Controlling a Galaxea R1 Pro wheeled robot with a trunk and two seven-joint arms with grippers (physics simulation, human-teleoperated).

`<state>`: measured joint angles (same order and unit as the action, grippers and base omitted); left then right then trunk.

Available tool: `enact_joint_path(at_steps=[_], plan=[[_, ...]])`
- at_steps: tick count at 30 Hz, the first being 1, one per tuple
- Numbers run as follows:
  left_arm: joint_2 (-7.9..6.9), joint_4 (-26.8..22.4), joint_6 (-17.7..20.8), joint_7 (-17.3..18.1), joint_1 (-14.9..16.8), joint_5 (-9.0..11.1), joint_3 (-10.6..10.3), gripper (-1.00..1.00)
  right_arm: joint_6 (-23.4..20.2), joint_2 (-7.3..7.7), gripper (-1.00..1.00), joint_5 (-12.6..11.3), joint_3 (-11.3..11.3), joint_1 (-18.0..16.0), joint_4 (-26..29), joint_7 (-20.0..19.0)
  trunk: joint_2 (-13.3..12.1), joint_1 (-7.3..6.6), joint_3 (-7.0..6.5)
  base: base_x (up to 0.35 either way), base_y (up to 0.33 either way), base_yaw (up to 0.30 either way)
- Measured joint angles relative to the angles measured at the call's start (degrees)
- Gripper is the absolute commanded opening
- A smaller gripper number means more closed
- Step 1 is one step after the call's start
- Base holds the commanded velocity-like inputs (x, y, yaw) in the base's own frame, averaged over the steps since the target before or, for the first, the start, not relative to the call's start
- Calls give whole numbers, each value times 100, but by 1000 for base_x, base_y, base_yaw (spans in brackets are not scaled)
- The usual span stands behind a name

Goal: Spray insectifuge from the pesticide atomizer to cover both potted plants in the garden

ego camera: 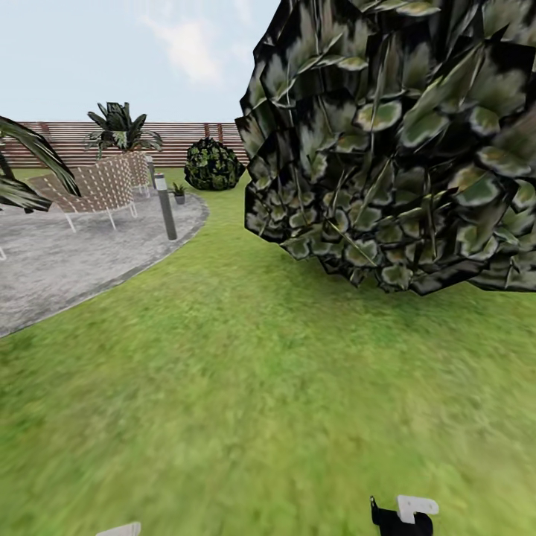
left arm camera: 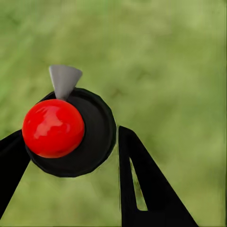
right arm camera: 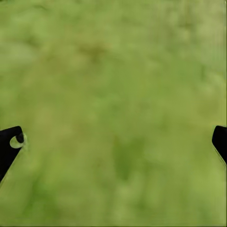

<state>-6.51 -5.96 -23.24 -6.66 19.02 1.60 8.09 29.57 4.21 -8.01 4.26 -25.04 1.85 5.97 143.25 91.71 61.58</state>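
Green lawn (ego camera: pixel 246 387), perhaps open ahead

Cut off and blurred from my seat

My right hand (ego camera: pixel 406 514) is clipped at the head view's bottom edge; the big bush (ego camera: pixel 394 141) runs off the frame; the distant potted plant (ego camera: pixel 179 192) is too small to judge.

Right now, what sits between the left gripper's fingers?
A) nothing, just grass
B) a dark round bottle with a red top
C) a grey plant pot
B: in the left wrist view the left gripper has its fingers either side of the pesticide atomizer, a black round body with a red ball.
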Motion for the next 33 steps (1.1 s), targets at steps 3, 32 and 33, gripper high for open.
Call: enact_joint_path(at_steps=[3,32,33], plan=[[0,0,0,1,1,0,4,-100,0,0,100,0,0,0,0,0,0,0,0,331,-137,258],[0,6,-1,0,0,0,7,-100,-1,0,100,0,0,0,0,-1,0,0,0,334,-91,258],[0,6,0,1,0,0,7,-100,-1,0,100,0,0,1,0,0,0,0,0,336,-72,258]])
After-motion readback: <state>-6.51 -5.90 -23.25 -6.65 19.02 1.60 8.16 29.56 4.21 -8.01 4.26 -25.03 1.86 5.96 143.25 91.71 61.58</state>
